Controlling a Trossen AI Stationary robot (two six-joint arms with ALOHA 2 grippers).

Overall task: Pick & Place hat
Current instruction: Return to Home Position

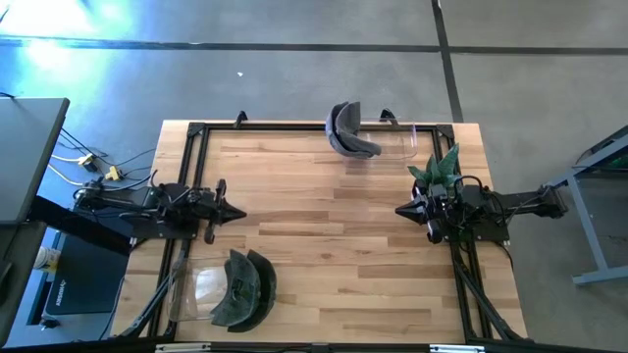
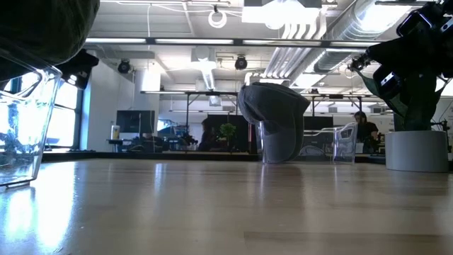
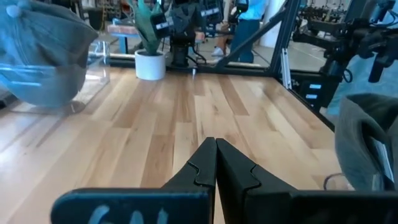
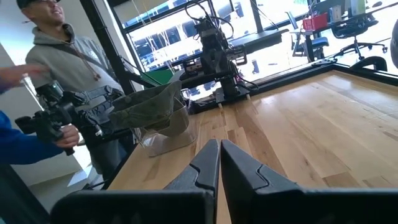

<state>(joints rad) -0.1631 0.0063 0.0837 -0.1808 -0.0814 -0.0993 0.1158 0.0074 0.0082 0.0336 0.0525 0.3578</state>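
Your left gripper (image 1: 237,212), closed and empty at the table's (image 1: 324,245) left edge, has the black cap (image 1: 245,287) near it; the right gripper (image 1: 401,210), also closed, waits opposite.

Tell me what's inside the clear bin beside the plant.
A gray cap sits in the mouth of the bin, partly sticking out. Anything beneath the cap is hidden.

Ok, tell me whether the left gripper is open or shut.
Shut. The left gripper shows its fingers touching in the wrist view, nothing between them.
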